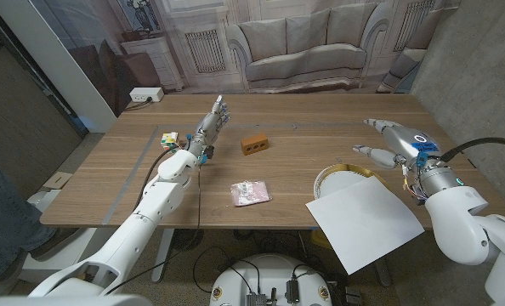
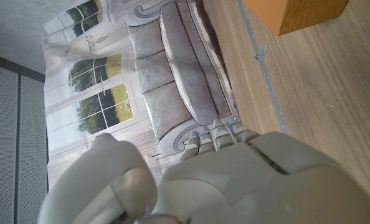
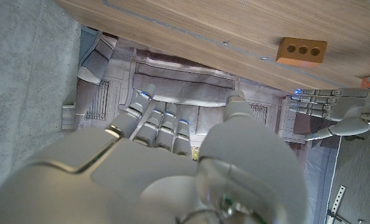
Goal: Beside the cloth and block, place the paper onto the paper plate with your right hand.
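Right hand (image 1: 394, 143) is seen raised above the counter (image 1: 320, 136), fingers spread, nothing held. The paper (image 1: 365, 221) is noted just below it, overlapping the paper plate (image 1: 337, 177). Block (image 1: 254, 144) and cloth (image 1: 251, 193) are found well leftward. Left hand (image 1: 212, 123) is likewise spread, holding nothing.
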Robot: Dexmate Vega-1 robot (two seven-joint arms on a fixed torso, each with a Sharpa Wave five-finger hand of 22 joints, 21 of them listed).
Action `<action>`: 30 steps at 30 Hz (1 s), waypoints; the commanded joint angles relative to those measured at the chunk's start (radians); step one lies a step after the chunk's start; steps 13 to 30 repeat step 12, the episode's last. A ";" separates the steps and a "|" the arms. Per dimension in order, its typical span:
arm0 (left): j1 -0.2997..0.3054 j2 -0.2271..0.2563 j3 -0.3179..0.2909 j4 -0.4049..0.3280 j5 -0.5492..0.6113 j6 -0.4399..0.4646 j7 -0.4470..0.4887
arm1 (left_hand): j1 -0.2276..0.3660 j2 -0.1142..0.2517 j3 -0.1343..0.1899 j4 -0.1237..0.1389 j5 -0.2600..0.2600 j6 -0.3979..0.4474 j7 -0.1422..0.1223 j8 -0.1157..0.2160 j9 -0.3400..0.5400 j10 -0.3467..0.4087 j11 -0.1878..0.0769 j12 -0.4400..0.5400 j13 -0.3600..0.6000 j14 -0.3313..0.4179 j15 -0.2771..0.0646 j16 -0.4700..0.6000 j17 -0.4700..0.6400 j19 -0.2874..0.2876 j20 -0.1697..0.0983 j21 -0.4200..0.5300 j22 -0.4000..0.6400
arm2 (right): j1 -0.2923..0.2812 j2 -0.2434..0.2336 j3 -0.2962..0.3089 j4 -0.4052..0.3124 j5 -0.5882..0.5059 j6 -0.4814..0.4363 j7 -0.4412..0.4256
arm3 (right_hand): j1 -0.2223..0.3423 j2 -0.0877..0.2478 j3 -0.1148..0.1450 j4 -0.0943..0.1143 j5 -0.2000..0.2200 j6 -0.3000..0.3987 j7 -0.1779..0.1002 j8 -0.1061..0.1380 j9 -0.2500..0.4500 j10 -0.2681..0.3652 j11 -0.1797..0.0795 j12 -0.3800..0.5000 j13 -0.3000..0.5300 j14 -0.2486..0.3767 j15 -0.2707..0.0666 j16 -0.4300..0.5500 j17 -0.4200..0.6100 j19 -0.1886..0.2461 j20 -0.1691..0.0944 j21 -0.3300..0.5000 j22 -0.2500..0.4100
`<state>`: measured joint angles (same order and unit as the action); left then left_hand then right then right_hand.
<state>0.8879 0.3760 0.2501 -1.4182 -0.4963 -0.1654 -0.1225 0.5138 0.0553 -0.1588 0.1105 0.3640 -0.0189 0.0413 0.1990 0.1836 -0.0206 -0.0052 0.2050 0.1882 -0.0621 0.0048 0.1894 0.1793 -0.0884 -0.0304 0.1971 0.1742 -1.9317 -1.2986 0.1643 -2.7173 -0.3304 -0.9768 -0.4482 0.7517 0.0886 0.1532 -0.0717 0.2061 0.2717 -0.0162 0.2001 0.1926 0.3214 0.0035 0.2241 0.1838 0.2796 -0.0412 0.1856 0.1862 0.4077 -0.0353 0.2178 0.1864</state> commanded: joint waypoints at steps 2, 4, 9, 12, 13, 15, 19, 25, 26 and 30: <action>0.012 0.016 -0.025 0.014 -0.030 -0.030 -0.012 | 0.005 0.004 -0.011 0.001 0.002 0.004 0.008 -0.001 0.005 -0.006 -0.004 -0.001 0.003 -0.009 0.005 -0.001 0.005 -0.011 0.000 0.001 0.005 | 0.222 -0.059 -0.186 -0.016 0.056 -0.065 -0.008 | -0.005 -0.002 0.000 0.001 0.009 0.008 -0.002 0.002 0.005 0.006 -0.002 -0.003 0.005 0.009 -0.015 0.003 0.002 -0.004 -0.002 -0.002 0.002; 0.004 0.015 -0.023 0.026 -0.031 -0.031 -0.019 | 0.005 0.004 -0.011 0.001 0.002 0.003 0.007 -0.001 0.005 -0.005 0.003 -0.001 0.003 -0.009 0.004 0.000 0.005 -0.012 0.000 0.001 0.005 | 0.244 -0.061 -0.205 -0.018 0.058 -0.069 -0.012 | -0.005 -0.002 0.000 0.001 0.009 0.009 -0.002 0.002 0.005 0.007 -0.001 -0.003 0.005 0.008 -0.015 0.003 0.002 -0.004 -0.002 -0.002 0.002; -0.018 0.007 -0.020 0.058 -0.031 -0.032 -0.036 | 0.005 0.005 -0.012 0.001 0.002 0.003 0.005 -0.002 0.005 -0.005 0.000 -0.001 0.003 -0.009 0.005 -0.001 0.005 -0.011 0.000 0.001 0.005 | 0.296 -0.062 -0.252 -0.022 0.063 -0.088 -0.008 | -0.005 -0.002 0.000 0.000 0.009 0.008 -0.002 0.001 0.005 0.008 -0.003 -0.003 0.005 0.007 -0.016 0.003 0.002 -0.005 -0.002 -0.003 0.002; -0.031 0.003 -0.019 0.076 -0.029 -0.033 -0.047 | 0.005 0.005 -0.013 0.001 0.002 0.003 0.005 -0.001 0.005 -0.005 0.000 -0.001 0.003 -0.010 0.005 -0.001 0.005 -0.011 0.001 0.001 0.005 | 0.322 -0.056 -0.282 -0.026 0.061 -0.102 -0.009 | -0.005 -0.001 0.000 0.000 0.009 0.008 -0.003 0.001 0.005 0.008 -0.003 -0.003 0.005 0.008 -0.015 0.003 0.002 -0.005 -0.001 -0.003 0.002; -0.031 0.003 -0.019 0.076 -0.029 -0.033 -0.047 | 0.005 0.005 -0.013 0.001 0.002 0.003 0.005 -0.001 0.005 -0.005 0.000 -0.001 0.003 -0.010 0.005 -0.001 0.005 -0.011 0.001 0.001 0.005 | 0.322 -0.056 -0.282 -0.026 0.061 -0.102 -0.009 | -0.005 -0.001 0.000 0.000 0.009 0.008 -0.003 0.001 0.005 0.008 -0.003 -0.003 0.005 0.008 -0.015 0.003 0.002 -0.005 -0.001 -0.003 0.002; -0.031 0.003 -0.019 0.076 -0.029 -0.033 -0.047 | 0.005 0.005 -0.013 0.001 0.002 0.003 0.005 -0.001 0.005 -0.005 0.000 -0.001 0.003 -0.010 0.005 -0.001 0.005 -0.011 0.001 0.001 0.005 | 0.322 -0.056 -0.282 -0.026 0.061 -0.102 -0.009 | -0.005 -0.001 0.000 0.000 0.009 0.008 -0.003 0.001 0.005 0.008 -0.003 -0.003 0.005 0.008 -0.015 0.003 0.002 -0.005 -0.001 -0.003 0.002; -0.031 0.003 -0.019 0.076 -0.029 -0.033 -0.047 | 0.005 0.005 -0.013 0.001 0.002 0.003 0.005 -0.001 0.005 -0.005 0.000 -0.001 0.003 -0.010 0.005 -0.001 0.005 -0.011 0.001 0.001 0.005 | 0.322 -0.056 -0.282 -0.026 0.061 -0.102 -0.009 | -0.005 -0.001 0.000 0.000 0.009 0.008 -0.003 0.001 0.005 0.008 -0.003 -0.003 0.005 0.008 -0.015 0.003 0.002 -0.005 -0.001 -0.003 0.002; -0.031 0.003 -0.019 0.076 -0.029 -0.033 -0.047 | 0.005 0.005 -0.013 0.001 0.002 0.003 0.005 -0.001 0.005 -0.005 0.000 -0.001 0.003 -0.010 0.005 -0.001 0.005 -0.011 0.001 0.001 0.005 | 0.322 -0.056 -0.282 -0.026 0.061 -0.102 -0.009 | -0.005 -0.001 0.000 0.000 0.009 0.008 -0.003 0.001 0.005 0.008 -0.003 -0.003 0.005 0.008 -0.015 0.003 0.002 -0.005 -0.001 -0.003 0.002; -0.031 0.003 -0.019 0.076 -0.029 -0.033 -0.047 | 0.005 0.005 -0.013 0.001 0.002 0.003 0.005 -0.001 0.005 -0.005 0.000 -0.001 0.003 -0.010 0.005 -0.001 0.005 -0.011 0.001 0.001 0.005 | 0.322 -0.056 -0.282 -0.026 0.061 -0.102 -0.009 | -0.005 -0.001 0.000 0.000 0.009 0.008 -0.003 0.001 0.005 0.008 -0.003 -0.003 0.005 0.008 -0.015 0.003 0.002 -0.005 -0.001 -0.003 0.002; -0.031 0.003 -0.019 0.076 -0.029 -0.033 -0.047 | 0.005 0.005 -0.013 0.001 0.002 0.003 0.005 -0.001 0.005 -0.005 0.000 -0.001 0.003 -0.010 0.005 -0.001 0.005 -0.011 0.001 0.001 0.005 | 0.322 -0.056 -0.282 -0.026 0.061 -0.102 -0.009 | -0.005 -0.001 0.000 0.000 0.009 0.008 -0.003 0.001 0.005 0.008 -0.003 -0.003 0.005 0.008 -0.015 0.003 0.002 -0.005 -0.001 -0.003 0.002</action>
